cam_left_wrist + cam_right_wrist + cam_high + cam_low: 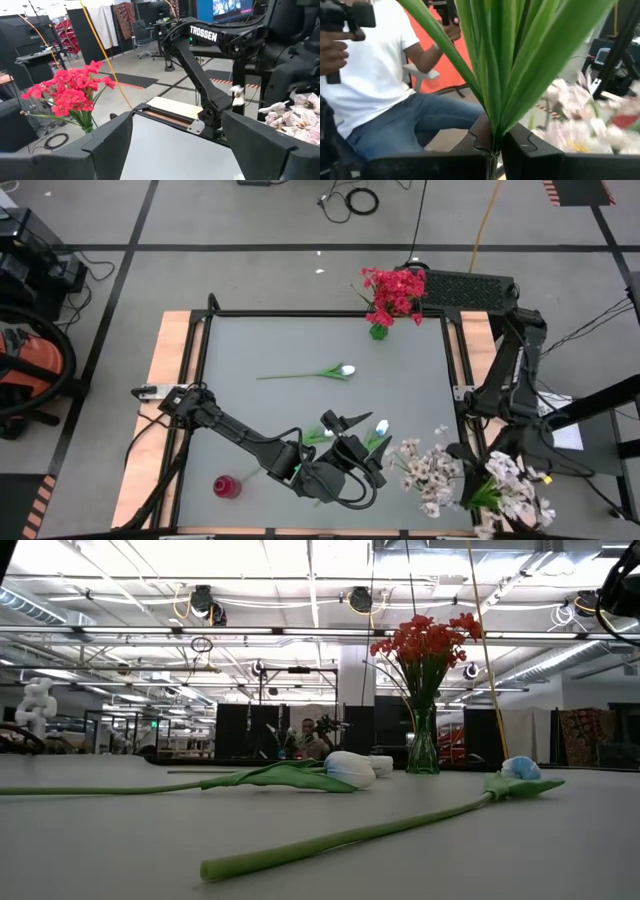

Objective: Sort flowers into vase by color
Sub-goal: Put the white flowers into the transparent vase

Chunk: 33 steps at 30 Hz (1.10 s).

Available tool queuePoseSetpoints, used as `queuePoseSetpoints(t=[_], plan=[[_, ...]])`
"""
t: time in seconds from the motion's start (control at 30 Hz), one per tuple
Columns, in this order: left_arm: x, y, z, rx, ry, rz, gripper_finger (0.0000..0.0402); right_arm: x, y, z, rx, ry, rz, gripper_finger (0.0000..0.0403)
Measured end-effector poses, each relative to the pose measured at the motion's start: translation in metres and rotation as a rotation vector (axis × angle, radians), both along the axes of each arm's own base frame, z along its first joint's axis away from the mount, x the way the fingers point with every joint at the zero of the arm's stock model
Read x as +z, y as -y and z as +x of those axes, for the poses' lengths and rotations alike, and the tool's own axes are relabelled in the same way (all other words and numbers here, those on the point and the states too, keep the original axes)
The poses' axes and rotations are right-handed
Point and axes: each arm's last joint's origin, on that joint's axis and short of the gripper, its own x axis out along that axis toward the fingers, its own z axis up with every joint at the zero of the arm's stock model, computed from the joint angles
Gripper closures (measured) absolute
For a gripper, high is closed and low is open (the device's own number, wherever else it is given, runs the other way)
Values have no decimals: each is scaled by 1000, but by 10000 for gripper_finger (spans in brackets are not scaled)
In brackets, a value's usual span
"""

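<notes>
**Left jaws over the near tulip, right jaws clamped on a stem bundle**

On the bench (pixel 300 340), red flowers (pixel 394 292) stand in a vase at twelve o'clock. The left gripper (pixel 352 442) hovers with jaws spread wide and empty; the near white tulip (pixel 378 430) lies just at its three o'clock, stem running toward eight. That arm is nearer. The far tulip (pixel 340 370) lies at its twelve. The right gripper (pixel 495 147), at five o'clock, pinches the pale spray (pixel 512 485) by its green stems.

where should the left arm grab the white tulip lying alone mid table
Grip the white tulip on its bare thin stem, about halfway along, coming straight down with the jaws across it. It lies flat, with the bud and leaves bunched at one end.
</notes>
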Motion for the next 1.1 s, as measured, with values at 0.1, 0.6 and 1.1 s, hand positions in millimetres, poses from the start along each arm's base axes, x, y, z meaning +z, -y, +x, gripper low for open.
queuePoseSetpoints(t=[0.1, 0.6, 1.1], plan=[[0, 0, 0, 0, -1, 1, 88, -8, 3, 0, -14, 9, 20, 392], [-1, 0, 0, 0, -8, 5, 88, -40, 7, 0, -83, -35, -37, 392], [-1, 1, 0, -27, -13, 3, 88, -63, 11, 1, -168, -117, -33, 339]])
